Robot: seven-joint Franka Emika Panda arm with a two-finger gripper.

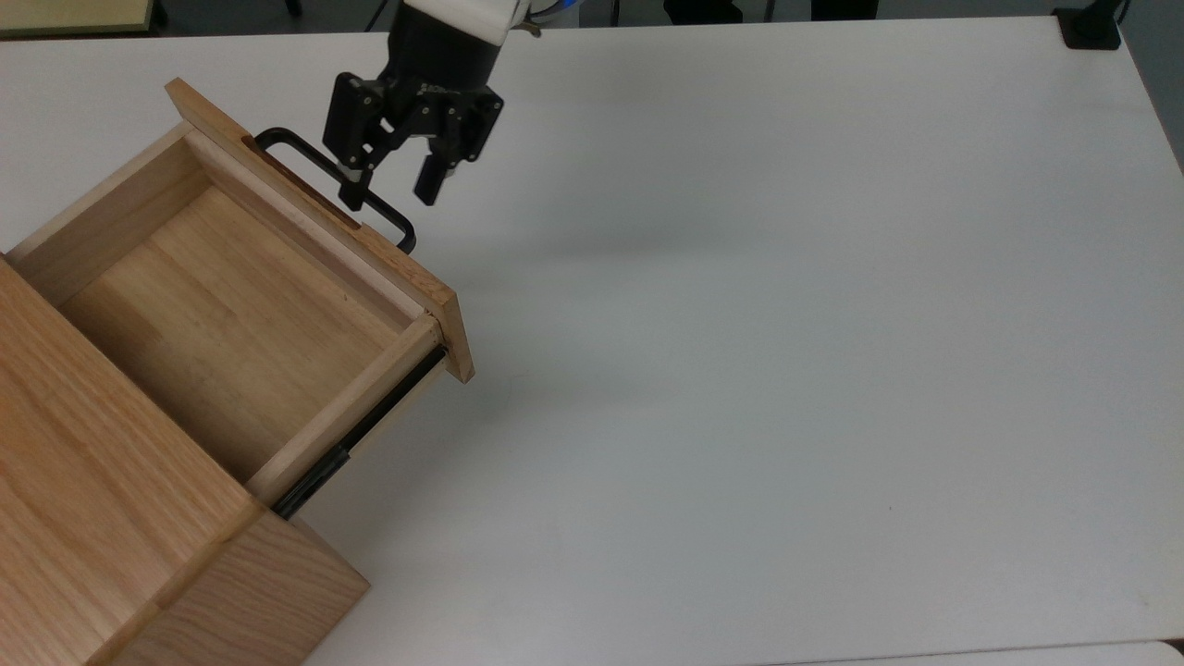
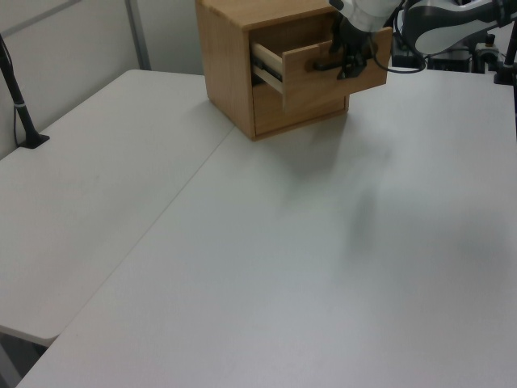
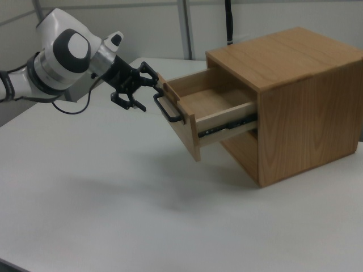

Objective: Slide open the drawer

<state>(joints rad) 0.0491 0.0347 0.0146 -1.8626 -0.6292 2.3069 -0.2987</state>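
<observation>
- The drawer (image 1: 231,314) is sitting pulled well out of the oak cabinet (image 1: 83,518), at the top view's left; inside is showing bare wood, with a black side rail (image 1: 356,435) exposed.
- The black bar handle (image 1: 319,176) is sticking off the drawer's front panel (image 1: 370,250).
- The hand (image 1: 393,190) is hanging released, its fingers (image 1: 427,183) spread apart (one finger is overlapping the bar in the top view; contact unclear), gripping nothing.
- In the right view the hand (image 3: 133,93) is sitting just beside the handle (image 3: 168,110), on the right view's left.
- In the left view the hand (image 2: 349,66) is hovering at the drawer (image 2: 323,69) front.
- The white surface (image 1: 786,324) is carrying the cabinet.
</observation>
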